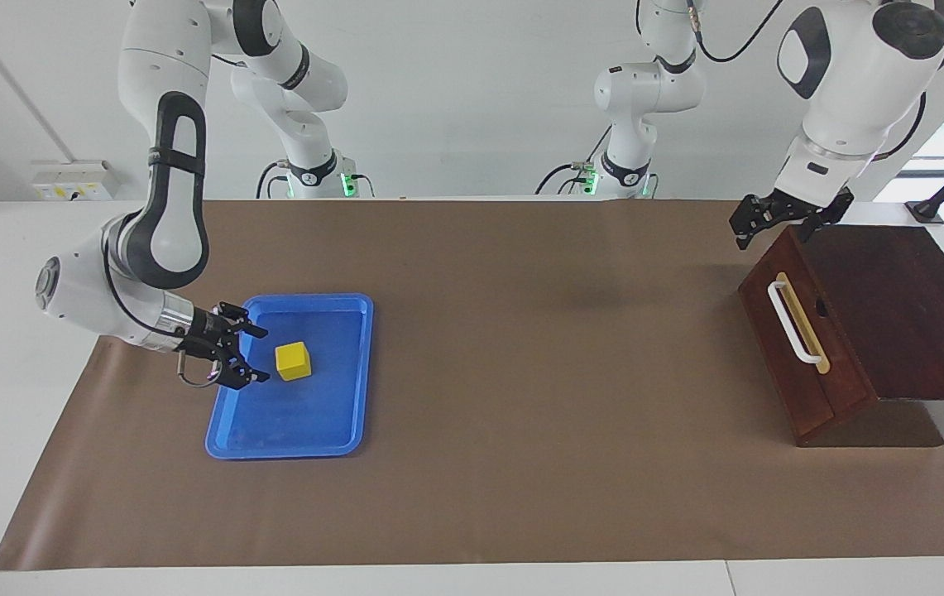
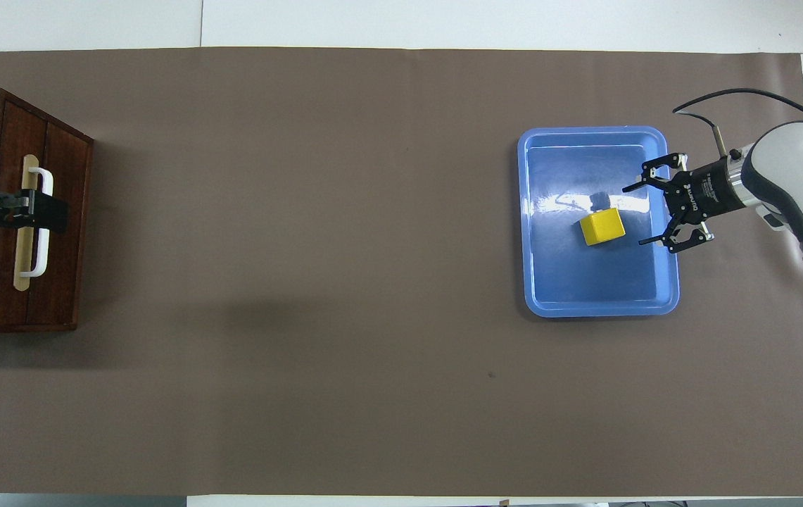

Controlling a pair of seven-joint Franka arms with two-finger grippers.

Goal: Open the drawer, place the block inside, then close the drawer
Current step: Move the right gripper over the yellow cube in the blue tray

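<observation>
The yellow block (image 1: 293, 361) lies in the blue tray (image 1: 331, 430) at the right arm's end of the table; it also shows in the overhead view (image 2: 602, 227). My right gripper (image 1: 260, 356) is open, low over the tray's edge, its fingertips pointing at the block and just short of it; it shows too in the overhead view (image 2: 637, 215). The dark wooden drawer (image 1: 807, 372) with its white handle (image 1: 794, 324) is shut. My left gripper (image 1: 773, 235) is open in the air over the drawer's upper front edge, and over the handle (image 2: 43, 246) in the overhead view (image 2: 49, 213).
A brown mat (image 1: 538, 372) covers the table. The drawer cabinet (image 2: 56, 296) stands at the left arm's end of the table. Nothing else stands on the mat between the tray (image 2: 598, 306) and the cabinet.
</observation>
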